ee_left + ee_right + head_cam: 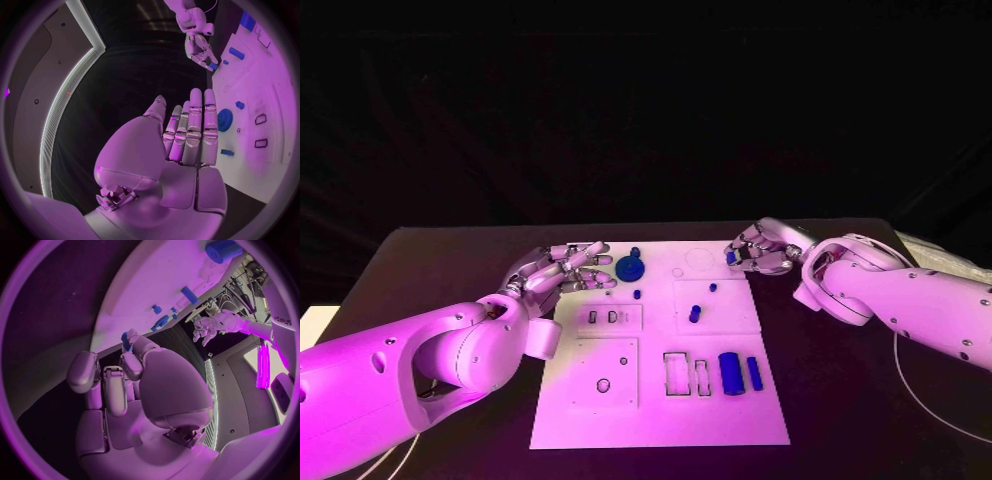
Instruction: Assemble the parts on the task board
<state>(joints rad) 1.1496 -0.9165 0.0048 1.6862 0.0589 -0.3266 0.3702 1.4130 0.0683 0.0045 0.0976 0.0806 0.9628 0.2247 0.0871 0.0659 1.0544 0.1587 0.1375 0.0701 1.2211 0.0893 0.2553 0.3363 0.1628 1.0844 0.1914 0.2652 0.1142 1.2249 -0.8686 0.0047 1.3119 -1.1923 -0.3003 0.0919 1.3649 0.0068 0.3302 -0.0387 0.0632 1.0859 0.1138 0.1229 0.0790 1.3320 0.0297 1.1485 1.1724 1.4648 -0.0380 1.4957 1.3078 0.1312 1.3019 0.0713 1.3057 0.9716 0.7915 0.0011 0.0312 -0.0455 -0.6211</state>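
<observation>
The right hand (pixel 762 250) pinches 1 small blue part (pixel 731 257) in its fingers (pixel 750 262), at the far right corner of the task board (pixel 661 420). The left hand (pixel 567 268) is empty, fingers spread — the round blue part (pixel 630 268) lies just beyond its fingertips, nearer this hand.

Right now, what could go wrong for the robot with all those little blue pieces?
The right robot hand seems to pinch a small blue piece just at its fingertips, by the task board's far right corner. With so light a pinch, it could slip out and fall.

The left robot hand is open, fingers stretched right beside the round blue part. A careless sweep might knock it.
</observation>
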